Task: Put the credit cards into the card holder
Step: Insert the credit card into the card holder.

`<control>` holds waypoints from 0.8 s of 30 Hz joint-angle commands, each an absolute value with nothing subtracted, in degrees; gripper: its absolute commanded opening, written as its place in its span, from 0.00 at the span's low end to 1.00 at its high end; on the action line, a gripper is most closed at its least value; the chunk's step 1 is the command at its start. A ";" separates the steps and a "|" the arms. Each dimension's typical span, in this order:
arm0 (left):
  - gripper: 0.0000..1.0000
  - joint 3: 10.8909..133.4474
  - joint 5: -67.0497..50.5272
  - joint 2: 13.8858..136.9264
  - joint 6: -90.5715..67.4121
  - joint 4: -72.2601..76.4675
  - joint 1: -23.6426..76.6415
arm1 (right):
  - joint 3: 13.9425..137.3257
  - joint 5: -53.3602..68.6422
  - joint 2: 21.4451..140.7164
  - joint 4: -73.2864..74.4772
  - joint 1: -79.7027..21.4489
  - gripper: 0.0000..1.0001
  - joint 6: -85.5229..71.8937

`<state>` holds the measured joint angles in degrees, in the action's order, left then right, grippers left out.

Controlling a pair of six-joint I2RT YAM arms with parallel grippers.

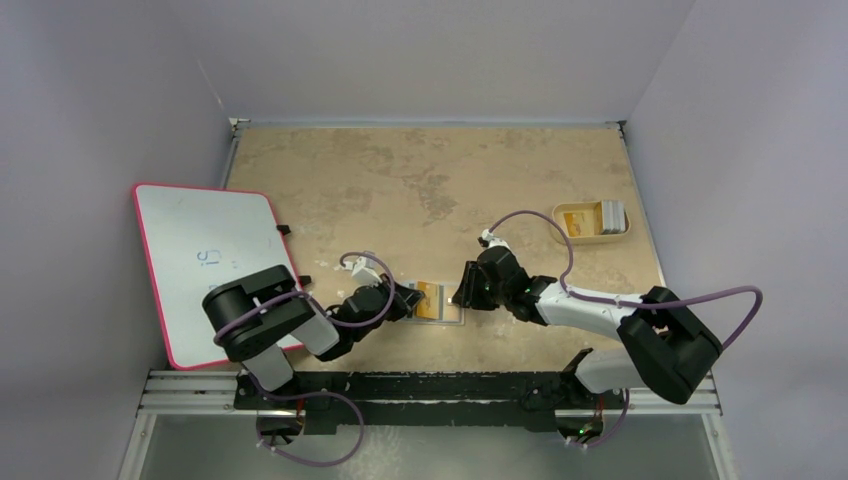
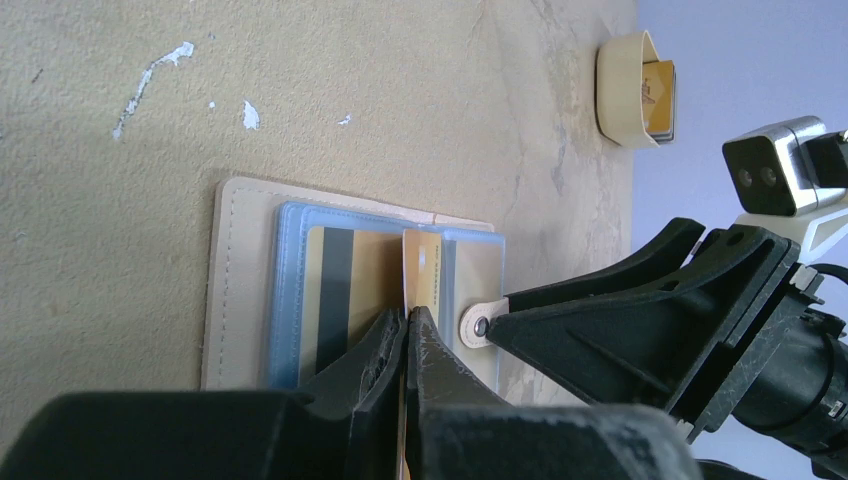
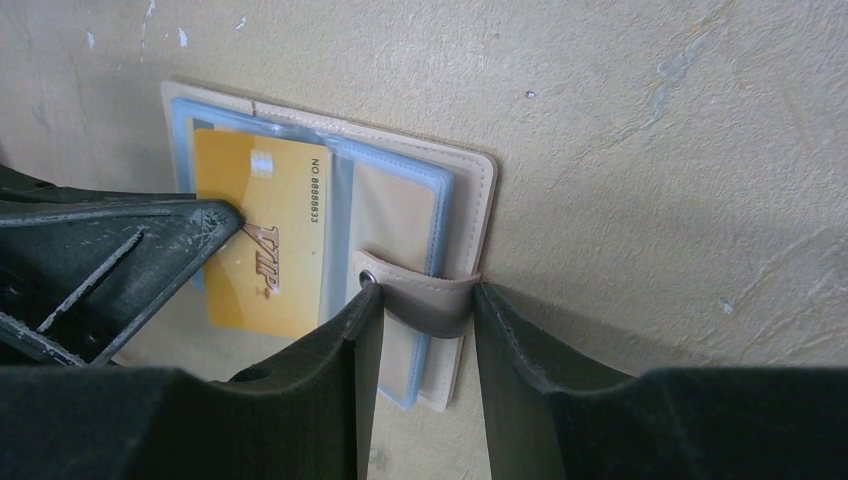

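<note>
The tan card holder (image 3: 470, 170) lies open on the table, its light-blue lining (image 2: 290, 290) facing up. A gold credit card (image 2: 422, 268) stands on edge over the lining, and my left gripper (image 2: 408, 318) is shut on it; its printed face (image 3: 265, 240) shows in the right wrist view. Another gold card with a dark stripe (image 2: 335, 290) lies in a left slot. My right gripper (image 3: 425, 300) holds the card holder's snap strap (image 3: 428, 292) between its fingers. From above, both grippers (image 1: 408, 298) (image 1: 458, 294) meet at the card holder (image 1: 440, 302).
A shallow tan tray (image 1: 562, 212) with more cards, gold and pale, stands at the back right. A pink-rimmed whiteboard (image 1: 210, 260) lies along the left, beside the left arm.
</note>
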<state>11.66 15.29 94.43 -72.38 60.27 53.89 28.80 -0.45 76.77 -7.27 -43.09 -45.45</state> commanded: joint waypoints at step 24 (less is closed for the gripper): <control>0.00 14.40 17.27 96.11 -75.68 53.86 57.32 | 28.90 -0.78 76.64 -9.67 -43.51 0.40 -46.10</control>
